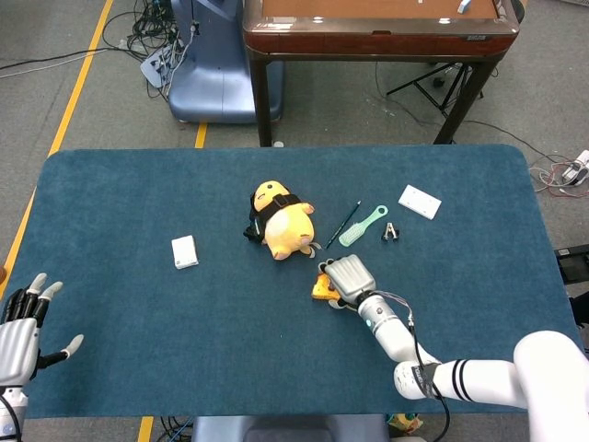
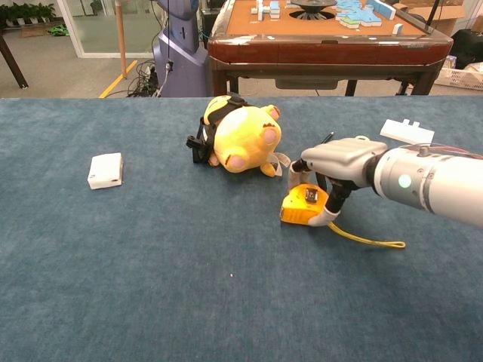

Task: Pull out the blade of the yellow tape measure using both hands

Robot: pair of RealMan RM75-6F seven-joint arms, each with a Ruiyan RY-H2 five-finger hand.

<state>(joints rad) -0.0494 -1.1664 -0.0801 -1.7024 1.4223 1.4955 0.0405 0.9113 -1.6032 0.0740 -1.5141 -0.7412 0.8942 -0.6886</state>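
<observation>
A: Any brand or writing to read?

B: None legible. The tape measure (image 2: 304,207) has a dark patch on its top face, too small to make out.

A: Where does the measure lie?

B: On the blue carpet-like tabletop (image 1: 138,203), just right of the yellow plush toy (image 2: 240,137). The right hand (image 2: 338,164) is on it, fingers closed down around the case, one fingertip pressed at its right end. A yellow strap (image 2: 368,240) trails from the case to the right.

A: And the left hand?

B: The left hand (image 1: 20,331) sits at the table's near left corner, fingers spread, holding nothing. Only the head view shows it.

A: What else is on the surface?

B: A white box (image 1: 184,251) on the left; a pen (image 1: 342,224), a green tool (image 1: 363,226) and a small clip (image 1: 391,231) behind the measure; a white block (image 1: 420,202) further right.

A: The room?

B: Grey floor with a yellow line (image 1: 78,87), cables (image 1: 152,28), a blue machine base (image 1: 216,74) and a brown table (image 1: 377,37). The chest view shows coloured pieces (image 2: 355,13) on that table's top; the head view does not show them clearly.
</observation>
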